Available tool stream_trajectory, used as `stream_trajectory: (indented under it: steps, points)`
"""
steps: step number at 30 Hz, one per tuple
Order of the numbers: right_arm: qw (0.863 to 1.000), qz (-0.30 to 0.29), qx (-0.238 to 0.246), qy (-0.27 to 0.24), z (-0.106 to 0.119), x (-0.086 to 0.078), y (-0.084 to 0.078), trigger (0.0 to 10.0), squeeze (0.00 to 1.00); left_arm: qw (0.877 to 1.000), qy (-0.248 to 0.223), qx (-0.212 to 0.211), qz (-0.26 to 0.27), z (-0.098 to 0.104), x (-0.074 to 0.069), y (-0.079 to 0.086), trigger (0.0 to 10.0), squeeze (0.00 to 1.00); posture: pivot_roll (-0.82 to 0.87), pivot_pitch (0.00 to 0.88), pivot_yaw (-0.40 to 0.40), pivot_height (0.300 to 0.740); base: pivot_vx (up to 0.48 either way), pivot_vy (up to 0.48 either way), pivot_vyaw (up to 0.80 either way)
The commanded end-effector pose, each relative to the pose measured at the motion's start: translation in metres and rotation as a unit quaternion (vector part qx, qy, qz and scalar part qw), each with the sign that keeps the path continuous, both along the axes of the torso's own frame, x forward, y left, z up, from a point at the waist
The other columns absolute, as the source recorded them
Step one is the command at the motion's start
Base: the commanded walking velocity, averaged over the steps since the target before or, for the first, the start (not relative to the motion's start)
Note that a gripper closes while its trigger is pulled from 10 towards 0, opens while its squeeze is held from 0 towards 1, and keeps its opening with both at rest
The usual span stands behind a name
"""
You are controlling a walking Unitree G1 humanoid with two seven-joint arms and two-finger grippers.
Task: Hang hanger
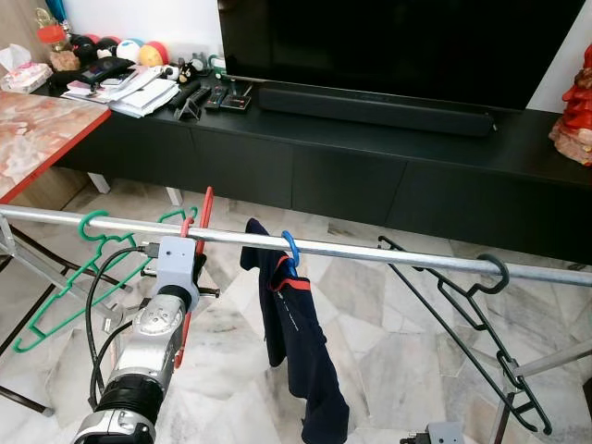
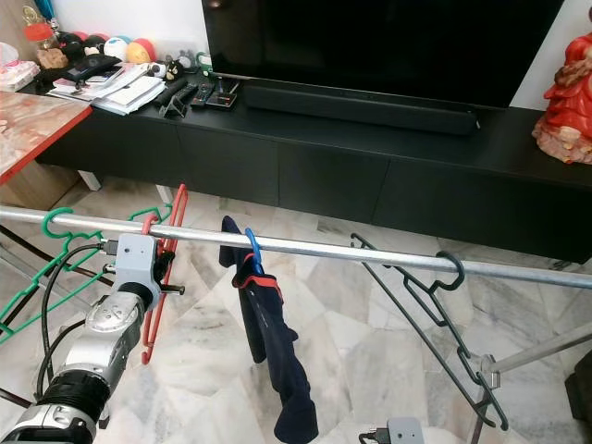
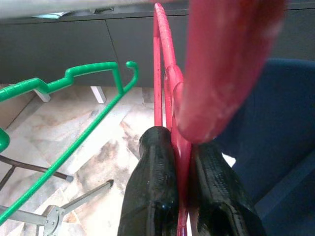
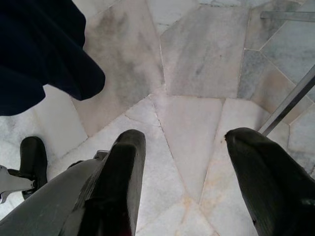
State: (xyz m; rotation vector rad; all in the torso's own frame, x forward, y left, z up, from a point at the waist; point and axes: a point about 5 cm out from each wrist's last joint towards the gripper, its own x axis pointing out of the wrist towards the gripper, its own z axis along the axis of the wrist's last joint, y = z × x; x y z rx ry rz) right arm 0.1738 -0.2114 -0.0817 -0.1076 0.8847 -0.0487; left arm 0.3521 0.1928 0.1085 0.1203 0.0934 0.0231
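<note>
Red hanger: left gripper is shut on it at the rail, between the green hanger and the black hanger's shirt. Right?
One slip: the navy shirt hangs on a blue hanger, not the black hanger; the left eye view shows it. Left gripper does clamp the red hanger beside the green hanger.

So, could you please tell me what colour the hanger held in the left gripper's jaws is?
Red. The hanger shows best in the left wrist view, pinched by the left gripper.

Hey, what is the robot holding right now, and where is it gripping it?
The left pincer clamps the red plastic hanger on a thin bar, by the metal rail. The right pincer is open, holding nothing.
</note>
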Motion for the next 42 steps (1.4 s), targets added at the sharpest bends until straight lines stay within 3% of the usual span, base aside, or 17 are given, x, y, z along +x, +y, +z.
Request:
stream_trajectory:
  steps: [1,5,10,11,25,32,36,40,42]
  points:
    - [1.0,-0.01,0.003,0.009,-0.003,-0.006,-0.001,10.0,0.0,0.996,0.084,0.001,0.021,-0.03,-0.011,0.006,10.0,0.0,-0.03,0.169,-0.018,0.74,0.0,0.0,0.0]
    - [1.0,-0.01,0.003,0.008,-0.003,-0.006,-0.001,10.0,0.0,0.994,0.108,0.006,0.03,-0.038,-0.015,0.01,10.0,0.0,-0.03,0.17,-0.019,0.74,0.0,0.0,0.0]
    - [1.0,-0.009,0.001,0.009,-0.002,-0.006,-0.002,10.0,0.0,0.997,0.068,0.002,0.02,-0.031,-0.018,0.008,10.0,0.0,-0.03,0.172,-0.022,0.74,0.0,0.0,0.0]
    - [1.0,-0.009,0.001,0.009,-0.002,-0.006,-0.002,10.0,0.0,0.998,0.06,0.002,0.019,-0.029,-0.019,0.008,10.0,0.98,-0.03,0.172,-0.022,0.74,0.0,0.0,0.0]
    - [1.0,-0.009,0.002,0.009,-0.003,-0.007,-0.002,10.0,0.0,0.999,-0.023,-0.01,0.024,-0.006,-0.029,0.007,10.0,1.0,-0.03,0.172,-0.016,0.74,0.0,0.0,0.0]
    - [1.0,-0.008,0.003,0.009,-0.003,-0.007,-0.002,10.0,0.0,0.999,-0.045,-0.01,0.028,-0.001,-0.052,0.011,10.0,1.0,-0.03,0.173,-0.014,0.74,0.0,0.0,0.0]
    - [1.0,-0.008,0.003,0.009,-0.003,-0.007,-0.001,10.0,0.0,0.999,-0.039,-0.006,0.023,-0.007,-0.074,0.009,10.0,1.0,-0.02,0.17,-0.01,0.74,0.0,0.0,0.0]
    - [1.0,-0.009,0.004,0.009,-0.003,-0.007,-0.001,10.0,0.0,0.999,-0.041,-0.004,0.026,-0.01,-0.088,0.011,10.0,1.0,-0.03,0.161,-0.001,0.74,0.0,0.0,0.0]
    - [1.0,-0.01,0.003,0.009,-0.003,-0.007,-0.001,10.0,0.0,0.997,-0.072,0.007,0.038,-0.005,-0.1,0.014,10.0,1.0,-0.03,0.158,0.0,0.74,0.0,0.0,0.0]
